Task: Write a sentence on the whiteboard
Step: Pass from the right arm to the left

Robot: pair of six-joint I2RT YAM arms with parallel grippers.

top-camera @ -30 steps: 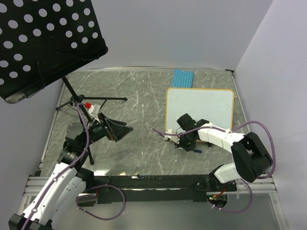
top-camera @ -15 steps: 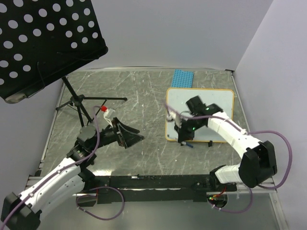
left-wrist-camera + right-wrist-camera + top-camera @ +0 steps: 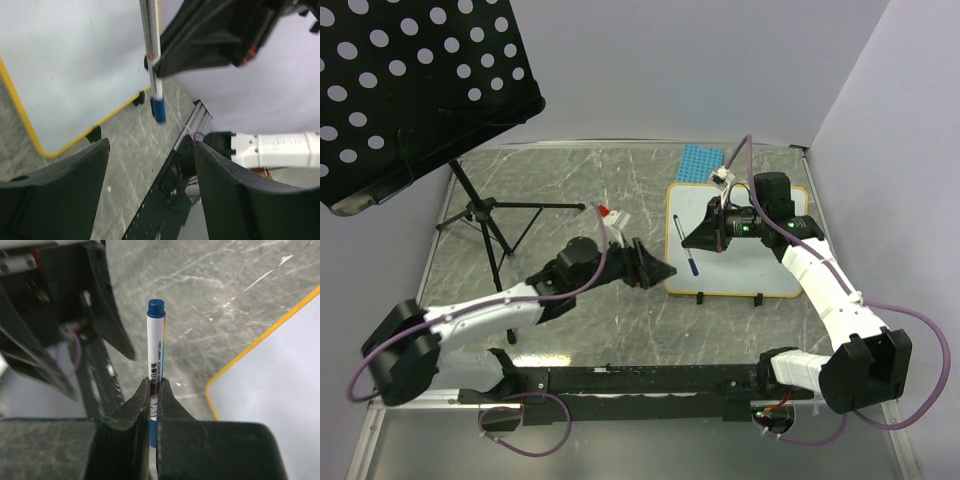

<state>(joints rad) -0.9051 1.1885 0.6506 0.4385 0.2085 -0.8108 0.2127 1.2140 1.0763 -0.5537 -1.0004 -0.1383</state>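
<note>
The whiteboard (image 3: 750,240) lies flat at the right of the table, white with a yellow rim; its face is blank and no sentence shows. My right gripper (image 3: 688,238) hangs over the board's left edge, shut on a white marker (image 3: 689,258) whose blue cap points away from the jaws. In the right wrist view the marker (image 3: 155,340) stands clamped between the fingers of the right gripper (image 3: 153,390). My left gripper (image 3: 660,272) is open just left of the board, facing the marker (image 3: 152,60). Nothing is between its fingers (image 3: 55,190).
A black perforated music stand (image 3: 410,90) on a tripod (image 3: 485,225) fills the back left. A blue studded plate (image 3: 702,163) lies behind the whiteboard. The black mounting rail (image 3: 650,378) runs along the near edge, with walls at the back and right.
My right arm has lifted the marker from the board's near edge up over its left side. My left arm has stretched rightward from the tripod to the board's left edge.
</note>
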